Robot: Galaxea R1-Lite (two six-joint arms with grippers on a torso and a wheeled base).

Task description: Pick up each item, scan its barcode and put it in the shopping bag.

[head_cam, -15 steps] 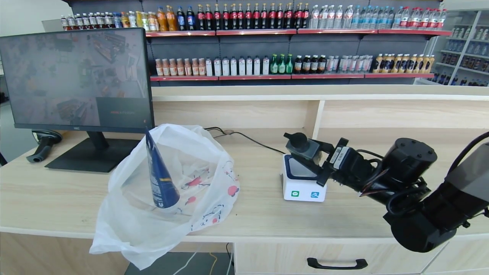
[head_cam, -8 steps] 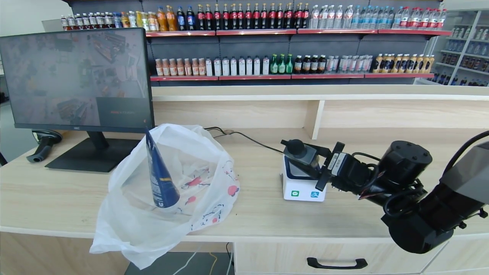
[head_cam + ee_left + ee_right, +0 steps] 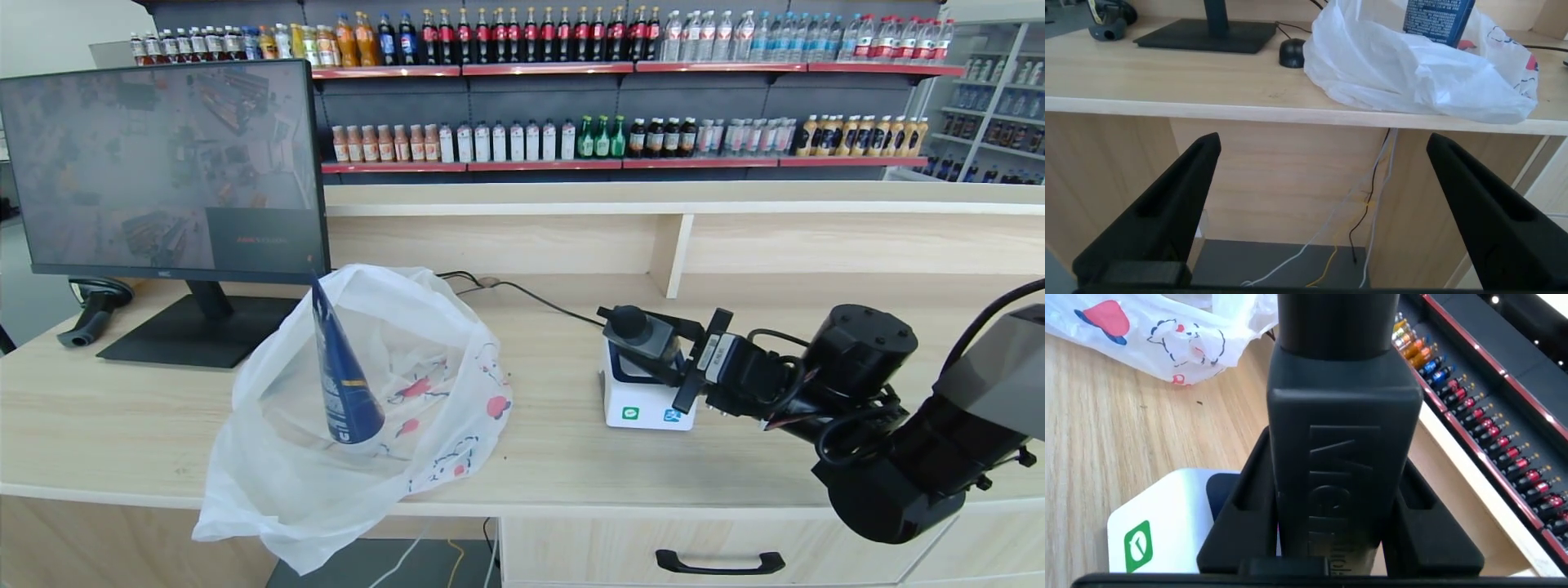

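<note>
My right gripper point(image 3: 657, 347) is shut on a dark grey bottle point(image 3: 645, 333) with a round black cap, holding it sideways just above the white barcode scanner point(image 3: 645, 404). In the right wrist view the bottle point(image 3: 1339, 449) sits between the black fingers point(image 3: 1237, 514), with the scanner point(image 3: 1159, 531) underneath. The white shopping bag point(image 3: 367, 408) lies open at the counter's left front, a dark blue tube point(image 3: 339, 376) standing inside it. My left gripper point(image 3: 1323, 212) is held open just in front of the counter edge, a little above the counter top.
A monitor point(image 3: 163, 163) on a black stand is at the back left, with a handheld scanner point(image 3: 94, 310) beside it. A cable point(image 3: 522, 294) runs behind the bag. A black mouse point(image 3: 1290, 53) lies by the bag. Drink shelves point(image 3: 620, 98) stand behind the counter.
My right gripper has carried the bottle down and slightly left, closer over the scanner. The bag and tube have not moved.
</note>
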